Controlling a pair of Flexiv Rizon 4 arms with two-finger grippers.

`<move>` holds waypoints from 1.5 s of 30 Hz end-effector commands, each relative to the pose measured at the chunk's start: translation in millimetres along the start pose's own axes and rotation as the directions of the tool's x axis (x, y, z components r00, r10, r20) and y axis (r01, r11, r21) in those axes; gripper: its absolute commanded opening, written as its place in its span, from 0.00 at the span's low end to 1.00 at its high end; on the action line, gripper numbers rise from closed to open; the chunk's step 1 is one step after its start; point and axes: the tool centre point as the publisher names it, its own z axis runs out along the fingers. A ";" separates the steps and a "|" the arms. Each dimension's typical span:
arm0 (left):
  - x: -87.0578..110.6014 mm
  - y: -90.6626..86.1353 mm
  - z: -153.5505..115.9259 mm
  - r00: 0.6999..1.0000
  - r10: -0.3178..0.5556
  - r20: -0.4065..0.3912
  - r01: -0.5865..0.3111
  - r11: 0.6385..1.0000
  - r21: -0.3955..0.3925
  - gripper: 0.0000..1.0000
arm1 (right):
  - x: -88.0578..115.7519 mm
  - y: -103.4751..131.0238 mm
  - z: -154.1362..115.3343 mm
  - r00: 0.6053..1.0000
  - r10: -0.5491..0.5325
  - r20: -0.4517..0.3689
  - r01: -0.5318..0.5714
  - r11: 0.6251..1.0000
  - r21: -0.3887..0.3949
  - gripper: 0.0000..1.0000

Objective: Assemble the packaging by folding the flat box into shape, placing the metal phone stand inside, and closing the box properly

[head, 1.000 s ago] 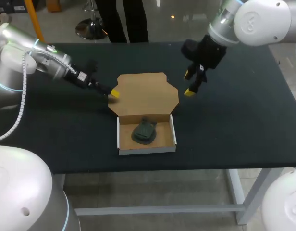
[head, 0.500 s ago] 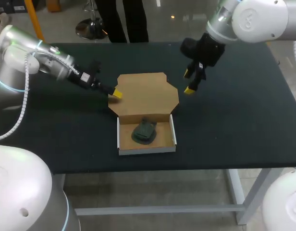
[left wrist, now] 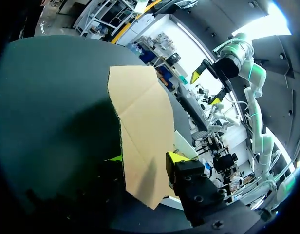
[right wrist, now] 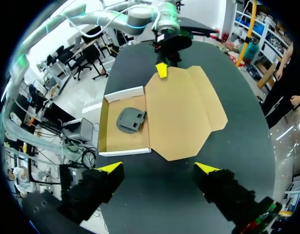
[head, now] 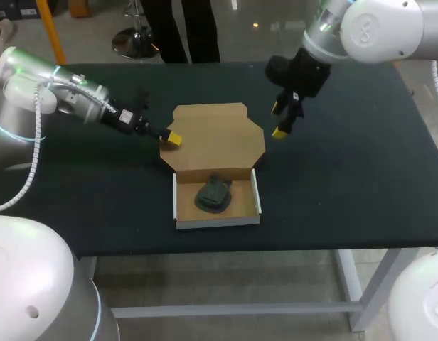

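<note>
Left arm stretches low over the table (head: pixel 347 185), its left gripper (head: pixel 172 138) part-open astride the lid (head: pixel 215 142) edge. Right gripper (head: pixel 278 121) hangs wide, empty, beside the lid. Phone stand (head: pixel 212 194) lies in the box (head: pixel 217 222).

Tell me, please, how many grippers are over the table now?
2. The left gripper is at the left edge of the open lid; the right gripper hangs open above the table, near the lid's right edge. None seems hidden.
</note>
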 end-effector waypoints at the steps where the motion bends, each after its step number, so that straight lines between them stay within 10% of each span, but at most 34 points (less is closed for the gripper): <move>1: 1.9 5.4 1.8 1.000 -0.002 -0.002 0.002 1.000 0.029 0.40 | 0.2 0.7 -0.3 1.000 0.001 -0.006 -0.001 1.000 0.004 1.00; 11: 7.5 4.7 2.4 1.000 0.005 -0.013 -0.004 0.997 0.078 0.24 | 2.5 2.8 2.0 1.000 -0.004 -0.006 0.004 1.000 0.004 1.00; 31: 11.4 -1.3 8.7 0.999 0.017 -0.031 -0.013 0.994 0.111 0.25 | 6.2 4.6 3.7 1.000 -0.010 -0.014 0.010 1.000 0.003 1.00; 45: 11.9 3.3 5.7 0.997 0.074 -0.038 -0.069 0.989 0.127 0.00 | 7.3 5.4 3.2 1.000 -0.014 -0.015 0.014 1.000 0.007 1.00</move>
